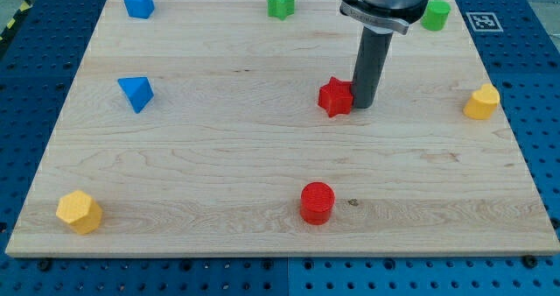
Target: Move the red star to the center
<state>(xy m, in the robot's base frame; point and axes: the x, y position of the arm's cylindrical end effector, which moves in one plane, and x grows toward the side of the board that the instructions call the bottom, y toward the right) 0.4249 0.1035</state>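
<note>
The red star lies on the wooden board, a little right of the board's middle and toward the view's top. My tip stands right against the star's right side, touching it or nearly so. The dark rod rises from there to the arm at the view's top.
A red cylinder lies near the bottom middle. A blue triangle is at the left, a blue block at the top left. A green star and a green cylinder are at the top. Yellow blocks lie at the right and bottom left.
</note>
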